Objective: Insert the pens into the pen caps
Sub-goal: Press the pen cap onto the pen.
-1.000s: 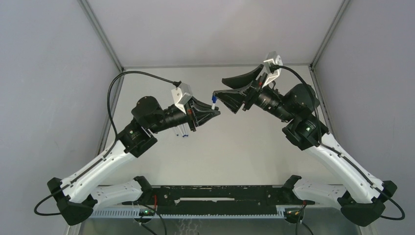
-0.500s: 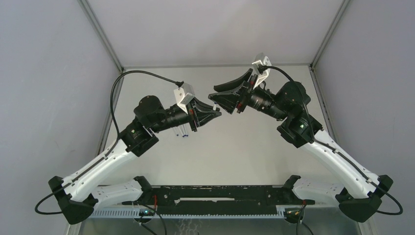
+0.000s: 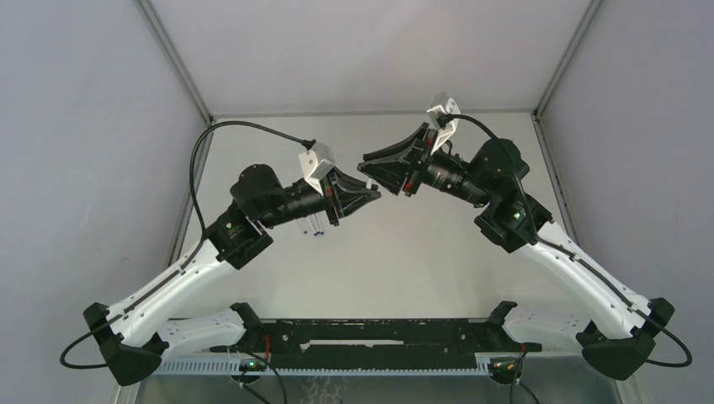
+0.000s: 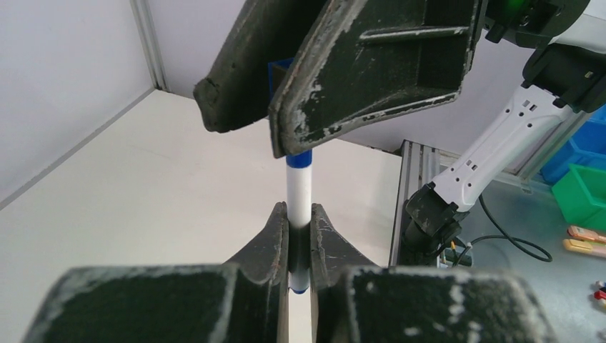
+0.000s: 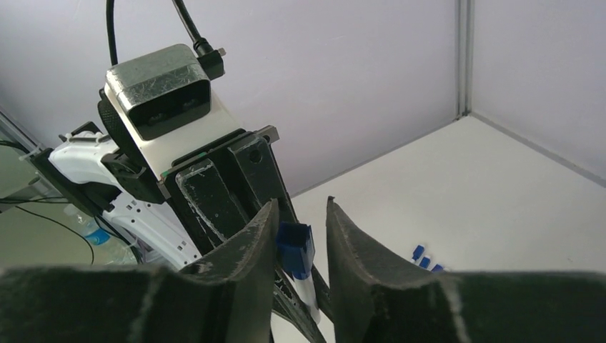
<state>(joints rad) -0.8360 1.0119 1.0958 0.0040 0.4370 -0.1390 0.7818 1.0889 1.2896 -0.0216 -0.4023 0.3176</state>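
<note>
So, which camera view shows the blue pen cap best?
The right wrist view: the pen cap sits in plain sight between the fingers of the right gripper, with the pen below it. The left wrist view shows only bits of it, above the left gripper holding the pen. In the top view the grippers hide it.

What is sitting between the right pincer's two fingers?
A dark blue cap, at the end of the white pen clamped by the left pincer; the right wrist view shows it.

Smooth plastic pen (image 4: 299, 196), scuffed matt jaws
</note>
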